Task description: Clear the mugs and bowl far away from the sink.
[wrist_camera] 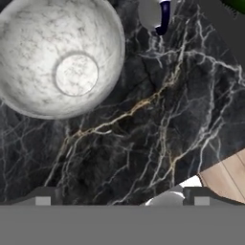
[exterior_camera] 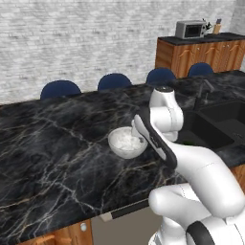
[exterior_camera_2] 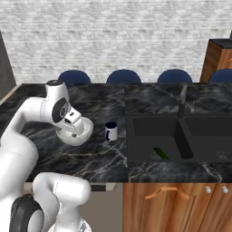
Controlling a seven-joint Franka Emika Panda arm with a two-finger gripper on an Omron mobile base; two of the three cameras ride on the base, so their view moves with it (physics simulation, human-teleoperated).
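Observation:
A white marbled bowl (exterior_camera: 127, 142) (exterior_camera_2: 74, 134) (wrist_camera: 62, 57) stands on the black marble counter (exterior_camera: 57, 143), left of the sink. A white mug with a navy inside (exterior_camera_2: 111, 130) (wrist_camera: 155, 14) stands between the bowl and the matte-black double sink (exterior_camera_2: 181, 136) (exterior_camera: 215, 124). My gripper (wrist_camera: 122, 198) (exterior_camera_2: 74, 127) hangs open just above the bowl's near side, pointing down, with nothing between its fingertips (wrist_camera: 43, 197). In the left base view my own arm covers the mug.
A slim dark faucet (exterior_camera_2: 182, 104) stands at the sink's back edge, and a green item (exterior_camera_2: 159, 153) lies in the left basin. Blue chairs (exterior_camera: 61, 89) line the counter's far side. A microwave (exterior_camera: 190, 29) sits on a wooden cabinet at the back right.

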